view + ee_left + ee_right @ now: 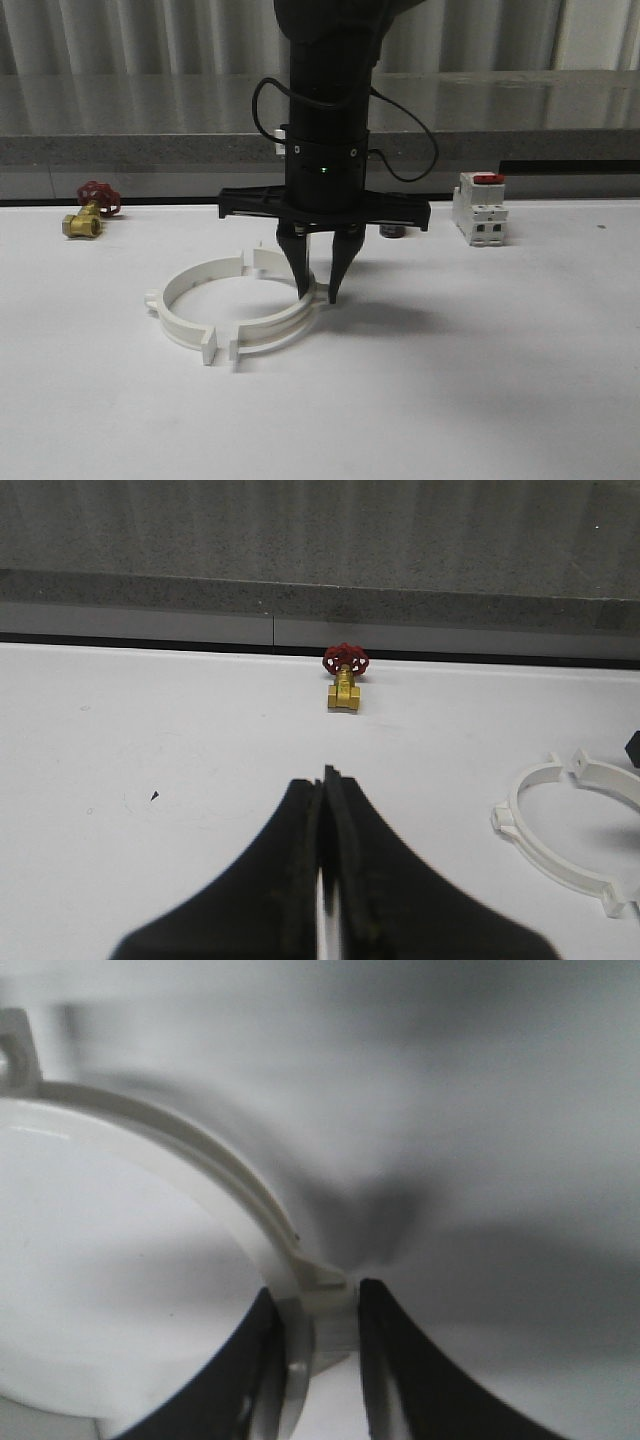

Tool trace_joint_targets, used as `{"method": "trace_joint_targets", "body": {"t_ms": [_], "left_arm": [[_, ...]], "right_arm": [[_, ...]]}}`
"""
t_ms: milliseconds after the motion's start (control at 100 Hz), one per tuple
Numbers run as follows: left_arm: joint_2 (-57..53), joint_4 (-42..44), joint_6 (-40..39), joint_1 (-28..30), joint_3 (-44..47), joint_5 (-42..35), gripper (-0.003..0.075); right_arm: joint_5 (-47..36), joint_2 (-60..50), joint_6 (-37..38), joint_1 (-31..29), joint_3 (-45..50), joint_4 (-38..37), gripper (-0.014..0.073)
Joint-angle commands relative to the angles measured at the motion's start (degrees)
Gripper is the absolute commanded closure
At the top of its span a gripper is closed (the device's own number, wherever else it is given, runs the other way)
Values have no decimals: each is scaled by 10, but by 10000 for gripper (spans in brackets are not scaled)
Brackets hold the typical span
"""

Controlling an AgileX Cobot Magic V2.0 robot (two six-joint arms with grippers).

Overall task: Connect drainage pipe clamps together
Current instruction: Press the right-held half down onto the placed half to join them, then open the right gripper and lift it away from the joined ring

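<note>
On the white table (520, 380) we count two drainage pipe clamps, white half-rings set face to face as an almost closed ring, with small gaps between their end flanges. The left half (185, 295) lies free. The right half (285, 318) is partly hidden behind the right gripper (317, 288), which comes straight down over its outer wall. The right wrist view, blurred, shows what the front view cannot: one dark finger (255, 1360) inside the band and one outside, seemingly pinching it right at its small outer tab (325, 1278). Left of the ring we see one brass valve with a red handwheel (88, 212); right of it stands one white switch with a red top (479, 208). The left gripper (328, 875) shows its fingers pressed together, clenched on nothing, well apart from the ring, which is cut off at that picture's edge.
</note>
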Motion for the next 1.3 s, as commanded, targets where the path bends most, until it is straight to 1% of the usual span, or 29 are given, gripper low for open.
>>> {"method": "trace_joint_targets", "body": {"t_ms": [0, 100, 150, 220, 370, 440, 510, 560, 580, 590, 660, 710, 920, 990, 1110, 1210, 1290], "left_arm": [[6, -1, 0, 1, -16, -43, 741], [6, -1, 0, 1, -16, -43, 741], [6, -1, 0, 1, -16, -43, 741], [6, -1, 0, 1, -16, -43, 741], [6, -1, 0, 1, -16, -43, 741], [6, -1, 0, 1, -16, -43, 741], [6, -1, 0, 1, -16, -43, 741], [6, -1, 0, 1, -16, -43, 741], [6, -1, 0, 1, -16, -43, 741], [6, -1, 0, 1, -16, -43, 741], [6, -1, 0, 1, -16, -43, 741], [6, -1, 0, 1, -16, -43, 741], [6, -1, 0, 1, -16, -43, 741], [6, -1, 0, 1, -16, -43, 741], [6, -1, 0, 1, -16, -43, 741], [6, -1, 0, 1, -16, -43, 741], [6, -1, 0, 1, -16, -43, 741]], "right_arm": [[-6, -31, 10, 1, -19, 5, 592], [-24, -28, 11, 2, -20, 5, 592], [-31, -25, 11, 2, -20, 16, 592], [-34, -21, 11, 2, -20, 28, 592], [-36, -14, 11, 3, -20, 28, 582], [-39, -13, 11, 3, -20, 28, 533], [-45, -13, 11, 3, -20, 26, 440], [-47, -13, 11, 3, -20, 27, 354], [-47, -13, 11, 3, -20, 26, 335], [-47, -13, 11, 3, -20, 25, 308], [-48, -13, 11, 4, -20, 21, 254], [-48, -17, 11, 4, -20, 10, 240], [-34, -54, 4, 5, -20, -19, 241], [-25, -70, -28, 5, -19, -20, 241], [-7, -91, -119, 4, -18, -18, 242], [19, -107, -209, 3, -18, -18, 245], [41, -118, -264, 0, -17, -18, 291]]}}
